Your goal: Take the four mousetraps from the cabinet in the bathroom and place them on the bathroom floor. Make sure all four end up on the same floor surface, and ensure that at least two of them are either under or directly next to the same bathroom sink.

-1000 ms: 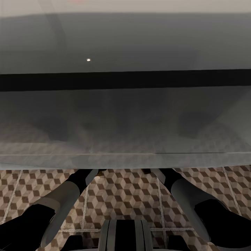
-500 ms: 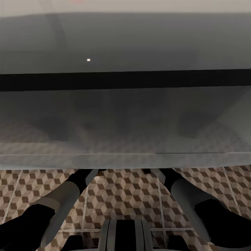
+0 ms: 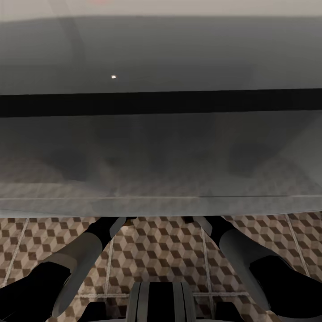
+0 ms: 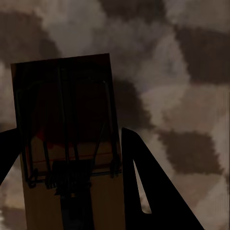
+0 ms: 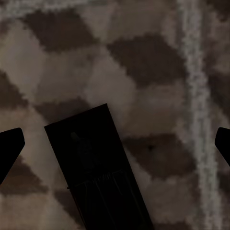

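Under the white vanity (image 3: 161, 147), both forearms reach over the cube-patterned bathroom floor (image 3: 156, 250). The left gripper (image 4: 64, 158) clamps a mousetrap (image 4: 67, 143), its long axis along the fingers. The right gripper (image 5: 115, 143) is spread wide above a shadowed mousetrap (image 5: 98, 170) lying diagonally on the tiles.

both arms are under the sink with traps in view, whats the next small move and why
Probably open the left gripper. Its fingers bracket a mousetrap close over the cube-pattern floor, so letting go should set it down. The right gripper is spread wide, with a dark mousetrap lying loose on the tiles between its fingertips.
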